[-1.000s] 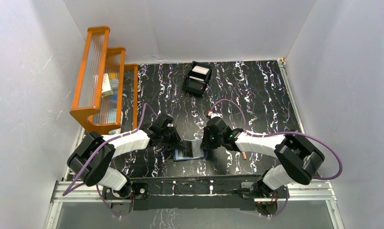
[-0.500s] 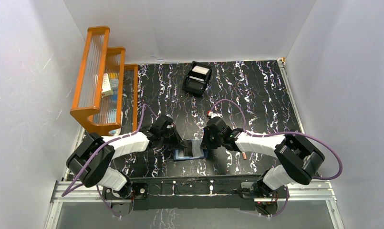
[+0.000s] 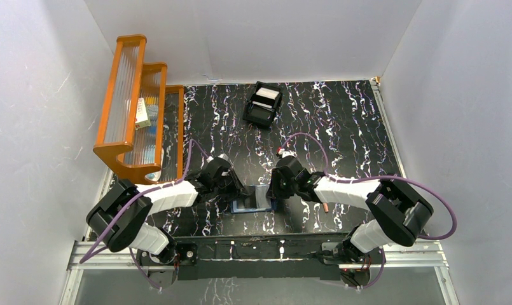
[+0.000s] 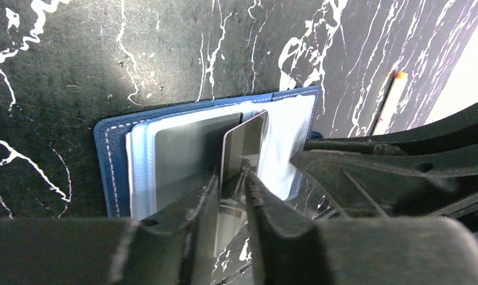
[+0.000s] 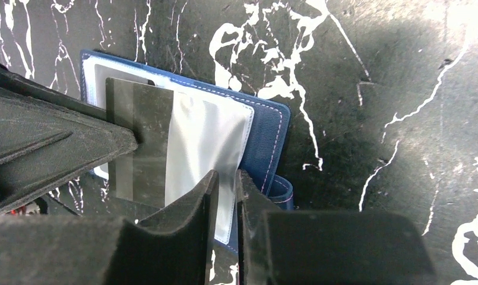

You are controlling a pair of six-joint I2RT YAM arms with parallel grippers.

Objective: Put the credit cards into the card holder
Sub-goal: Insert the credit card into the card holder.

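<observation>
Down at the near edge of the black white-veined counter (image 3: 342, 127), the soft navy-blue folding card holder (image 3: 245, 206) lies open flat between both arms. Your left pincer (image 4: 231, 176) is the one that counts here. The thin shiny grey credit card (image 4: 243, 145) stands on edge between its jaws, long axis pointing straight ahead over the clear sleeves. Those jaws look barely parted, and you can't tell if they actually pinch it. The right pincer (image 5: 227, 175) is a narrow slit at the holder's other end, grip unclear too

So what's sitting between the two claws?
An open blue wallet with a grey card tilted over it, seen overhead between left claw and right claw.
</observation>
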